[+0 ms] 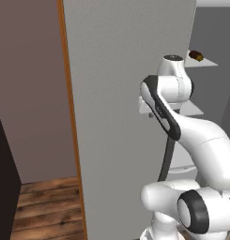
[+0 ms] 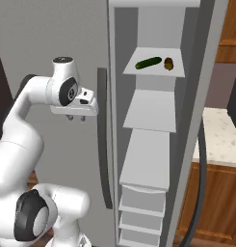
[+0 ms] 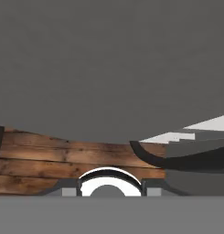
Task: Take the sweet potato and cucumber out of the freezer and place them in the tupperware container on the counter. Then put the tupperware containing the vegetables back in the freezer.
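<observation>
The freezer (image 2: 153,120) stands open. Its door (image 1: 130,93) is swung wide, with a dark curved handle (image 2: 103,140) down its edge. The cucumber (image 2: 148,62) and the sweet potato (image 2: 168,63) lie side by side on the top white shelf (image 2: 155,70), near each other but apart, the cucumber to the left. In the left base view the sweet potato (image 1: 196,56) shows at the shelf's edge.

The tool (image 2: 75,117) hangs downward from the wrist, in front of the closed door beside the open freezer, just left of that door's handle and well below and left of the vegetables. It holds nothing. Its two short finger stubs show well apart in the hand view, so the jaws stand open.

Risks: the arm must travel around the door edge and up to the top shelf; a direct path could strike the handle of the closed door. The two vegetables lie close, so a grasp on one could nudge the other, and the round sweet potato could roll off the shelf.

Hard to make out: the bench (image 2: 218,140) is cut off at the right edge, and I cannot identify the tupperware container. The hand view gives grey surface, wooden floor (image 3: 63,160) and a dark curve, with the fingertips barely visible.
</observation>
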